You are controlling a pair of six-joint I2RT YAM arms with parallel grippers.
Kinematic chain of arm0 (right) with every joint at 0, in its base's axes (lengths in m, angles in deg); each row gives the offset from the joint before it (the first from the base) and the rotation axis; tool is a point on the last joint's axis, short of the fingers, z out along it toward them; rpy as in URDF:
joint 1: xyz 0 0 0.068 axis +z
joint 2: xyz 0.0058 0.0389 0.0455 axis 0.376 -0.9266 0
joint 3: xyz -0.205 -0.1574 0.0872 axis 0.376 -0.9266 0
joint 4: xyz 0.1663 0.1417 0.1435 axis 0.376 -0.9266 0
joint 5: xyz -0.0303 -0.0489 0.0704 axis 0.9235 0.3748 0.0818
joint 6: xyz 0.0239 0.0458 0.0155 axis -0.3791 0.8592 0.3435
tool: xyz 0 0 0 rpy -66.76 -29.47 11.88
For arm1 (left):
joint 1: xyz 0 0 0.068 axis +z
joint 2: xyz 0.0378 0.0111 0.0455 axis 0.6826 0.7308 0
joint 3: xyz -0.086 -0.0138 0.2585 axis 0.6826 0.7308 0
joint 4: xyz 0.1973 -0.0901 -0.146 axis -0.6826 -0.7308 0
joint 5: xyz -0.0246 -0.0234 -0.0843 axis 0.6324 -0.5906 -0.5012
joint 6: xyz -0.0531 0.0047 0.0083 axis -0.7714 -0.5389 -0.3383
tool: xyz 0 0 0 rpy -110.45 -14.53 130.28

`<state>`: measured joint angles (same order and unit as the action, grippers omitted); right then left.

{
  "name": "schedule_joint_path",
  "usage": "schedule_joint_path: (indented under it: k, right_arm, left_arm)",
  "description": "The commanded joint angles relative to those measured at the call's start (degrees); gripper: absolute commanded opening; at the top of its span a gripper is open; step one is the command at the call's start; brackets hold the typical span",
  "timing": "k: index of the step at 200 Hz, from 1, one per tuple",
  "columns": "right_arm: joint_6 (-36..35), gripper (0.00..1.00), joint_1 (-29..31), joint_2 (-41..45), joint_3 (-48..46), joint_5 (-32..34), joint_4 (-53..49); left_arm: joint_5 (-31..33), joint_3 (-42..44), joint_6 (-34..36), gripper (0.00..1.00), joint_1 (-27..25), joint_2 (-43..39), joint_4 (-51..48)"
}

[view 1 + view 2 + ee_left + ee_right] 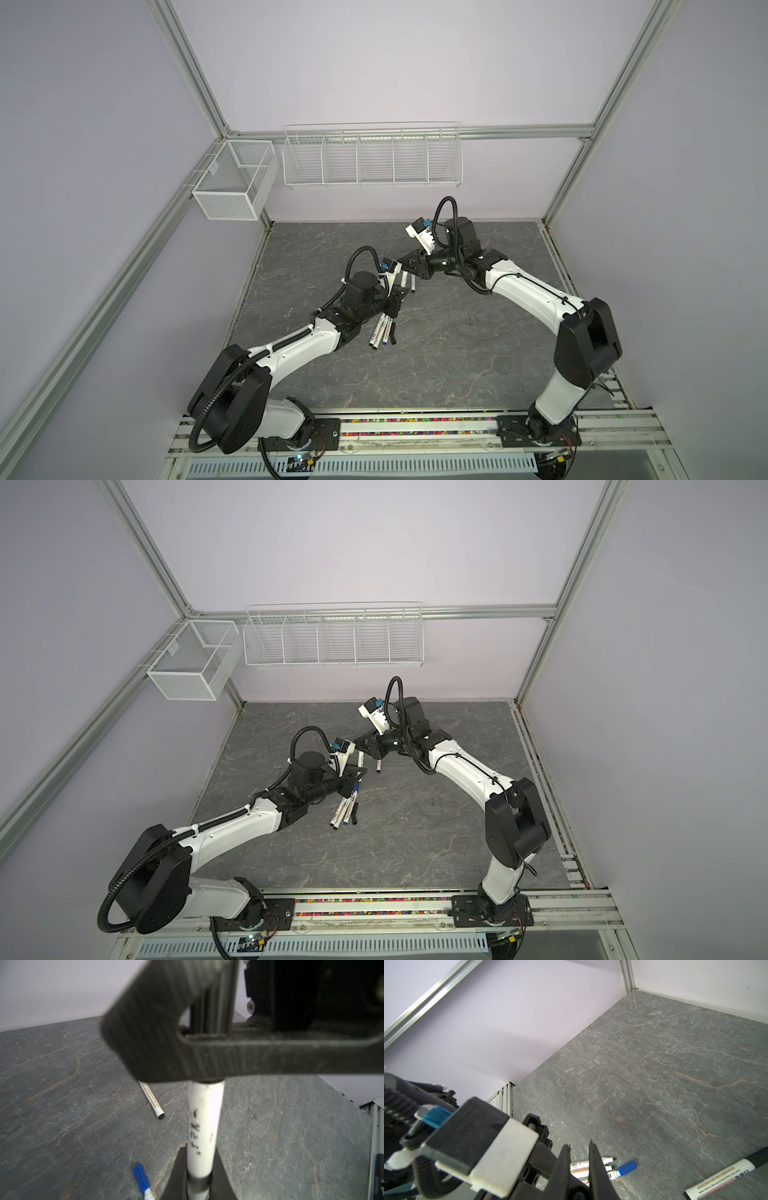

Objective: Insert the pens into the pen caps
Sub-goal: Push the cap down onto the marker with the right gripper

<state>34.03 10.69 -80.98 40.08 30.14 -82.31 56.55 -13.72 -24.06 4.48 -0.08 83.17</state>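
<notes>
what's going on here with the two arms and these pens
The robot is capping marker pens. The left tool is shut on a white pen, and the right tool is shut right at that pen's far end, likely pressing a cap on, though the cap itself is hidden. On the table, the blue pen is already capped, and two black-tipped pens beside it lie uncapped.

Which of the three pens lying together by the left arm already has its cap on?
The blue-capped pen, outermost in the group; the middle pen and the third pen show bare black tips.
</notes>
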Motion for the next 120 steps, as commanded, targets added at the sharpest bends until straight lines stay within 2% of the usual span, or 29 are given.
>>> schedule_joint_path:
  k: [1, 67, 120]
  right_arm:
    - [-2.2, 0.07, 2.3, -4.0, -6.6, -10.4, -27.9]
    - [-5.3, 0.07, 1.6, -6.4, -4.1, -11.1, -34.5]
    - [-6.0, 0.07, 1.6, -6.3, -3.9, -9.8, -34.8]
  left_arm:
    - [14.7, -8.4, -3.3, 0.00, 6.3, -6.3, 23.2]
    - [15.5, -10.4, -3.4, 0.00, 6.7, -4.7, 25.1]
    - [11.1, -17.9, -5.9, 0.00, 6.7, 1.8, 27.5]
